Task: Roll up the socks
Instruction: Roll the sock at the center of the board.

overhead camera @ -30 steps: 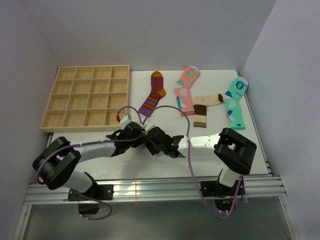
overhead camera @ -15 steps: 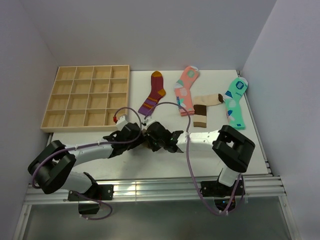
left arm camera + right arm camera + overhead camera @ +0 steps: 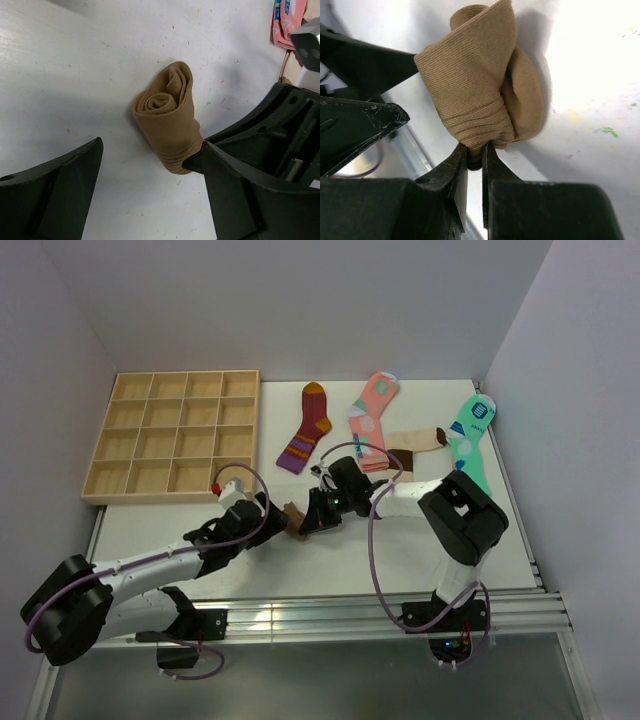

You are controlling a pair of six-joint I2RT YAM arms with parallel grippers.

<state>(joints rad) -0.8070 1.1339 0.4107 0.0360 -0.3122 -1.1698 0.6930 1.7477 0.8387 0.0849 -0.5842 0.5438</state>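
The two grippers, pressed head to head a second ago, are now apart. The left gripper (image 3: 270, 522) sits drawn back toward the near left. Its arm is stretched out lower and its elbow is swung out to the left corner of the top view. Its fingers (image 3: 75, 175) stand wide apart, one on each side of the roll. The brown sock (image 3: 295, 521), hidden between the grippers before, now shows as a tight roll on the table (image 3: 200, 530). The right gripper (image 3: 312, 520) pinches its ribbed end. The right forearm lies farther from the near edge and now covers the lower part of the beige sock (image 3: 418, 439).
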